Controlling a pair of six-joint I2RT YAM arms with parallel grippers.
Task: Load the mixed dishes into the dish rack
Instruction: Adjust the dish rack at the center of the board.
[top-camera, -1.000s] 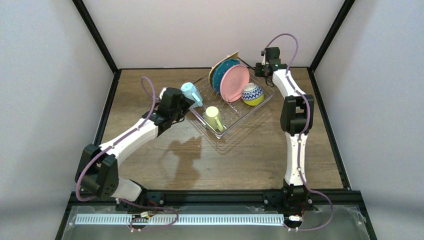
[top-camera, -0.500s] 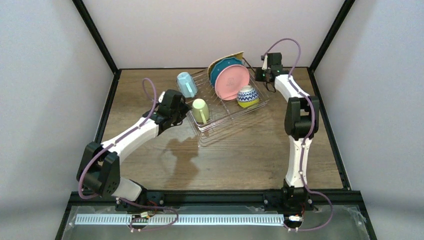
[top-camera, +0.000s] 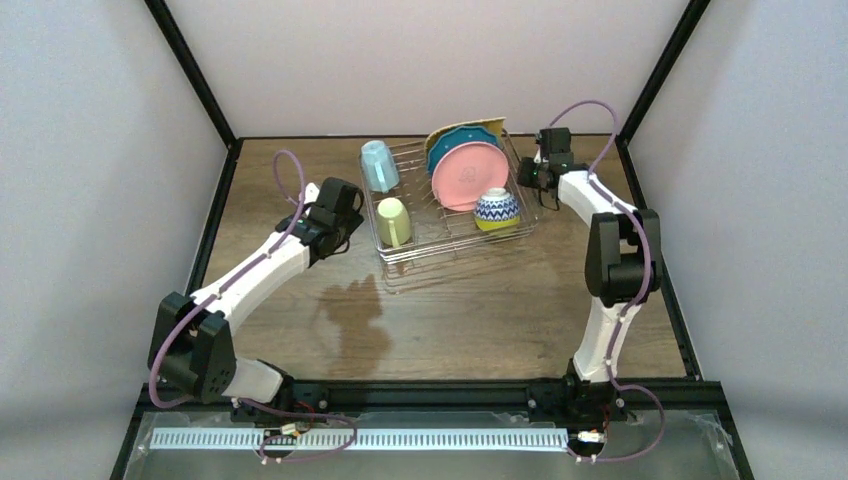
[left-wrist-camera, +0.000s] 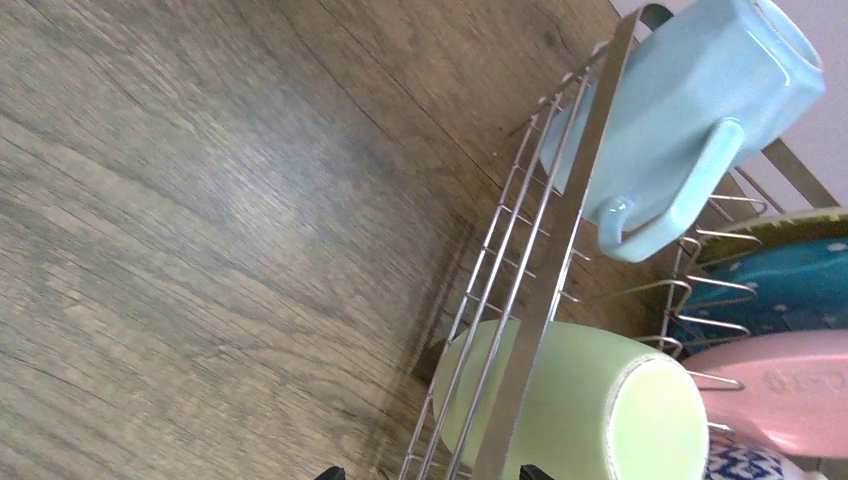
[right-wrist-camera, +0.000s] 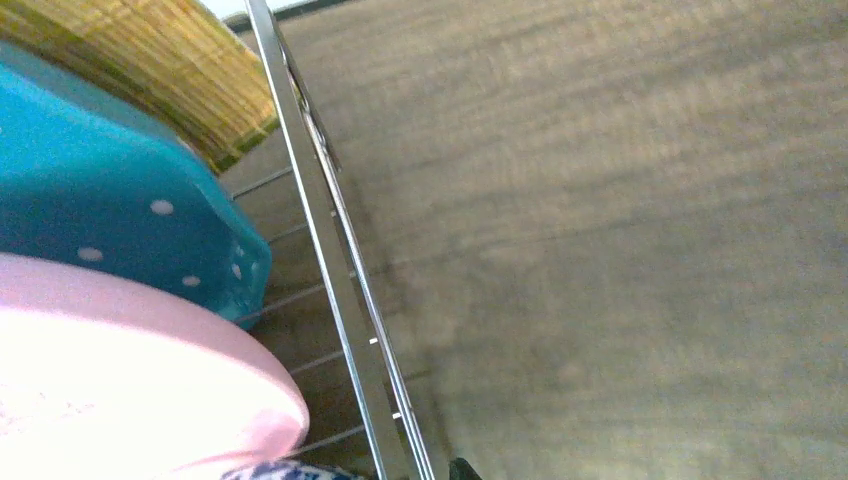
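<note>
The dish rack (top-camera: 450, 240) sits slightly askew to the table at the far centre. In it stand the tan woven-look plate (top-camera: 468, 130), the teal dotted plate (top-camera: 447, 150) and the pink plate (top-camera: 468, 176). The patterned bowl (top-camera: 496, 210) lies in front of them. The light-blue mug (top-camera: 378, 165) and yellow-green mug (top-camera: 392, 221) lie at the rack's left end. My left gripper (left-wrist-camera: 432, 474) is open, its fingertips (left-wrist-camera: 330, 472) astride the rack's left rim (left-wrist-camera: 560, 250). My right gripper (right-wrist-camera: 425, 475) is shut on the right rim (right-wrist-camera: 330, 250); only one fingertip (right-wrist-camera: 462, 468) shows.
The wooden table (top-camera: 480, 310) is framed by black rails, with grey walls on three sides. Both arm bases are bolted at the near edge. The rack lies close to the back rail.
The rack has swung from a diagonal to nearly square with the table, carrying the dishes. My right gripper has closed on its right rim and moved nearer; the left gripper has drawn back leftward.
</note>
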